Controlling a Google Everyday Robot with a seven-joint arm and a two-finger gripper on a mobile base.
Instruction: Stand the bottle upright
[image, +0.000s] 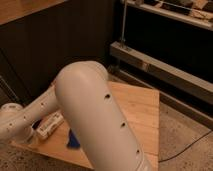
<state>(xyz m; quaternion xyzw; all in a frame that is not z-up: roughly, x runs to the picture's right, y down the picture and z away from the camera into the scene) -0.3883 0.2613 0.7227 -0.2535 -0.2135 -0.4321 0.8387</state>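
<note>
- The bottle (50, 125) is seen lying on its side on the tabletop (142, 107), just right of the gripper (29, 131) in the camera view.
- The bottle is pale and whitish with a light label. Its long axis is angled, with the end nearer the gripper lower in the view and the far end higher.
- The gripper is placed at the lower left of the view, at the end of the white wrist, low over the tabletop's left part.
- The gripper is mostly covered by the wrist, so its state cannot be told. Contact between gripper and bottle cannot be told either.
- A dark-blue sponge (73, 140) is seen flat on the tabletop, beyond the bottle from the gripper, further right and lower in the view. It is partly hidden by the arm.
- The sponge and bottle are near each other. Whether they touch cannot be told.
- The white arm (95, 115) fills the middle foreground. It bends at an elbow above the tabletop and runs down left to the gripper.
- The tabletop is a light wooden board, bare on the side far right of the gripper.
- A speckled floor (187, 132) is seen well right of the gripper, with a dark cable (186, 147) lying on it.
- A metal shelf rack (165, 70) stands behind, up and right of the gripper, against a dark wall.
</note>
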